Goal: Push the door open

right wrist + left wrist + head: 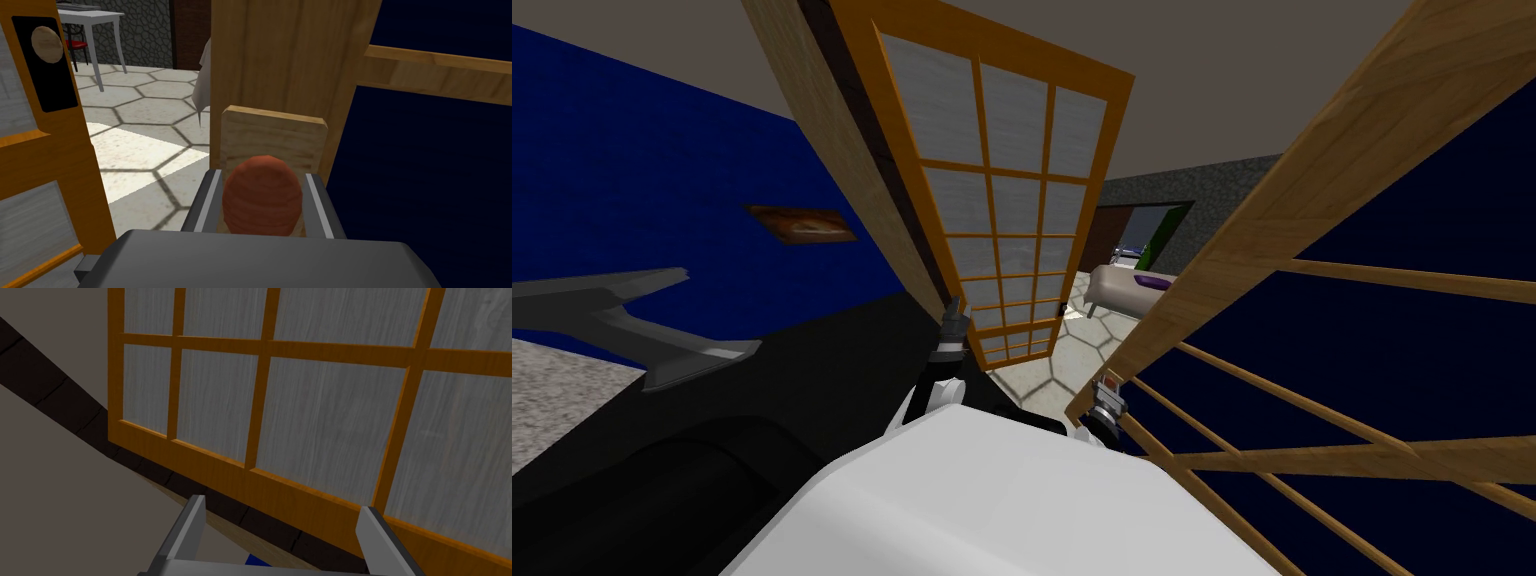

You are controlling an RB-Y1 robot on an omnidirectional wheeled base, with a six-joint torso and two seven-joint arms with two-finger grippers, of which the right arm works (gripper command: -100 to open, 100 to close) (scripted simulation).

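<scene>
Notably, the right pincer (262, 175) was clamped on the red-brown knob (262, 205) of the light-wood door (285, 55), with one finger pressed against each side of the knob. The knob sat on a pale wooden backplate (272, 130) fixed to the door's vertical stile, and dark blue panels lay between the rails beside it. This grip was judged to be the point through which the push would reach the door. A hold at the knob edge, presumably the edge away from the hinges, offers the most leverage.

The left pincer (282, 505) had its fingers (190, 523) apart and held nothing. It pointed at the outer rail of the orange-framed door (300, 498) from close by; contact could not be confirmed. Frosted panes (325, 428) filled that frame's grid. The placement suggested a guarding or bracing role rather than a grasp.

From the head camera, both doors stood ajar, the orange-framed one on the robot's left and the light-wood one on its right. A hexagon-tiled floor (1057, 365) showed in the gap between them. The orange-framed door carried its own pale round knob (46, 44) on a black plate.

Progress was judged partial, since the light-wood door stood across the robot's right side. The next move would call for a steady push through the clamped knob, following the door's arc so that the fingers did not slip off its rounded surface.
</scene>
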